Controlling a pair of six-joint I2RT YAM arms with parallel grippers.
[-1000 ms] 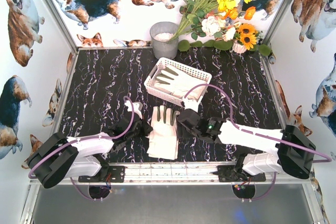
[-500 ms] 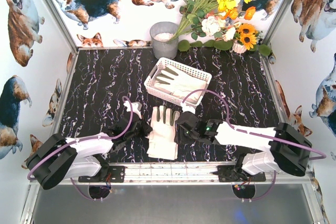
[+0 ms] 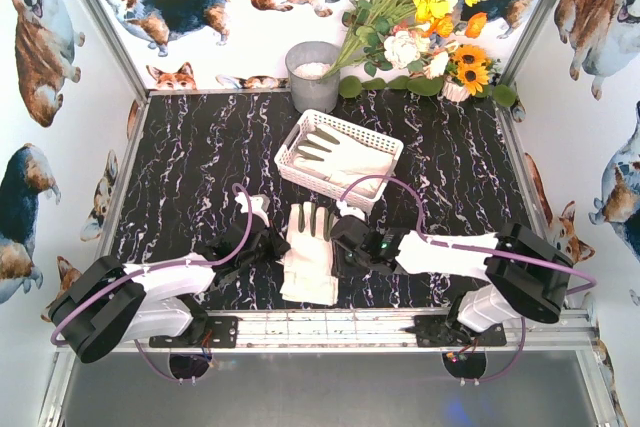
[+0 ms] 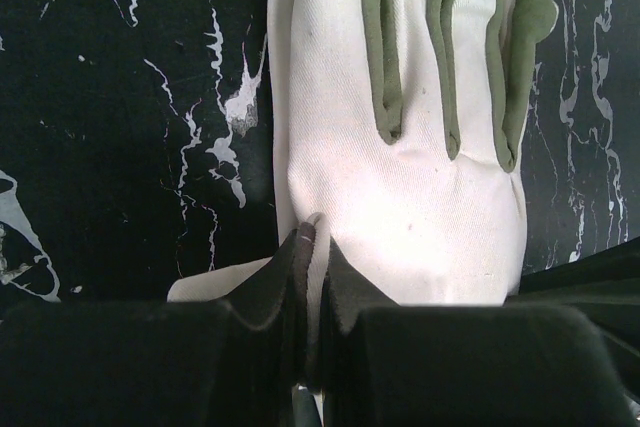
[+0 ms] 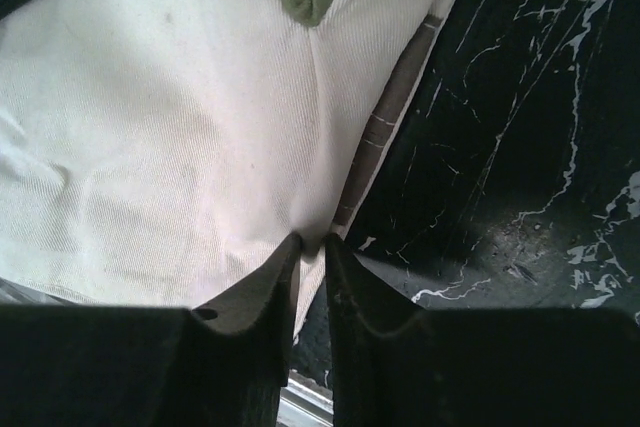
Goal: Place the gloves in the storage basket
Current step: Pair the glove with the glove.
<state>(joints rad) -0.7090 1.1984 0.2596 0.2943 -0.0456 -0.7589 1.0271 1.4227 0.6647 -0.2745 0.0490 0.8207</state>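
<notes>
Mostly, the glove is cream with olive-grey finger strips.

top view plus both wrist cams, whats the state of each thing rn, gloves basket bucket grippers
table glove: flat on the table, pinched on the left side
basket glove: lying inside the storage basket
storage basket: upright, open top, not yet holding the table glove
left gripper: jaws shut on a fold of the table glove
right gripper: jaws closing on the table glove's edge
grey bucket: upright, something white inside

bare tabletop left of the storage basket, grey bucket and flowers crowding the far edge behind it
</notes>
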